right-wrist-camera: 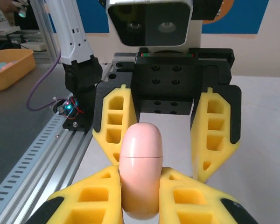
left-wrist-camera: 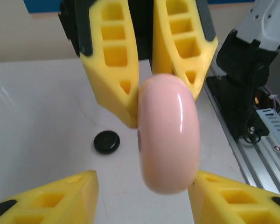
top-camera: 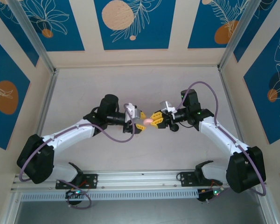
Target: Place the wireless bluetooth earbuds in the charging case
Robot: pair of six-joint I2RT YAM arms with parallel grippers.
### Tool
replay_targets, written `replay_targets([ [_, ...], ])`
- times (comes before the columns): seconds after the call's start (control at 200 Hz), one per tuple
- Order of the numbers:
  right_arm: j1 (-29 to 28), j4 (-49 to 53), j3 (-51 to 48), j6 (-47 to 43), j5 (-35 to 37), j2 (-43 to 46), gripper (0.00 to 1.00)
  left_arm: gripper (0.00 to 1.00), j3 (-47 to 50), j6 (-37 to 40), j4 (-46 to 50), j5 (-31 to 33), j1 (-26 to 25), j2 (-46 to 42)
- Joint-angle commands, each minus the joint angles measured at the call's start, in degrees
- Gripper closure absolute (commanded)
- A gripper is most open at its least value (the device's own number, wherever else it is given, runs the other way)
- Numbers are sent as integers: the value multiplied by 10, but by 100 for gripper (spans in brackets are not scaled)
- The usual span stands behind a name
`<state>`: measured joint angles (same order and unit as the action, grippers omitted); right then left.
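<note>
Pink charging case (top-camera: 148, 121), held in the air above the desk (left-wrist-camera: 37, 116), midway between the two arms. The right gripper (right-wrist-camera: 140, 186) has its jaws clamped on the flat faces of the case near one end, with the rounded rim standing edge-on and a fine seam running across it. The left gripper (left-wrist-camera: 144, 177) faces it from the opposite side. Its jaws stand apart and straddle the free end of the case: one fingertip lies just beside the rim, the other is clearly separated from it, and neither grips.

A small black disc (left-wrist-camera: 106, 141), possibly a second case, lies flat on the desk below, well apart from both grippers.

Step in hand (judged): presentation of the case from one arm to the other, as a transfer or as a two-handed hold for opening. The seam looks shut, so insertion of the earbuds has probably not begun.

Next move (judged): the left jaws need to close squarely on the free end without pushing the case askew in the right jaws. The glossy, curved shell offers little purchase, so a grip set off centre could let it slip or twist out.
</note>
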<state>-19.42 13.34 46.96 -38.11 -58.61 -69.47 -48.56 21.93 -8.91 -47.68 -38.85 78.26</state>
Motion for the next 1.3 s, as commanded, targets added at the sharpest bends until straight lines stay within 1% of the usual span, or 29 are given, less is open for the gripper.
replay_targets([
  [0.0,3,-7,-6,7,-30,2,84,51,7,-54,-83,-51,2,-1],
  [0.09,3,-7,-5,9,-27,0,84,58,7,-73,-104,-66,2,7],
  [0.235,3,-8,-4,13,-21,0,84,68,10,-90,-124,-71,2,10],
  [0.285,3,-8,-5,14,-20,0,84,72,10,-88,-122,-71,3,9],
  [0.345,3,-8,-4,17,-15,1,83,76,6,-73,-96,-68,2,6],
  [0.395,2,-5,-3,20,-5,5,80,79,0,-50,-59,-56,2,2],
  [0.475,2,12,0,18,25,17,69,80,-17,14,34,-21,2,-8],
  [0.54,-4,42,8,9,71,31,62,80,-36,71,121,21,1,-15],
  [0.585,-16,71,16,-8,117,38,58,80,-52,111,181,52,0,-18],
  [0.66,-45,114,30,-39,195,40,54,80,-79,159,264,95,-3,-16],
  [0.74,-62,132,41,-53,232,31,52,81,-101,191,319,122,-3,-11],
  [0.85,-76,123,56,-48,229,7,52,81,-117,203,344,142,-5,-6],
  [1.05,-103,92,77,-41,221,-40,51,80,-129,211,359,142,-9,-5],
  [1.19,-107,87,86,-43,204,-64,53,81,-130,209,359,141,-10,-8],
  [1.295,-108,80,86,-43,194,-71,56,81,-130,205,354,135,-10,-10],
])
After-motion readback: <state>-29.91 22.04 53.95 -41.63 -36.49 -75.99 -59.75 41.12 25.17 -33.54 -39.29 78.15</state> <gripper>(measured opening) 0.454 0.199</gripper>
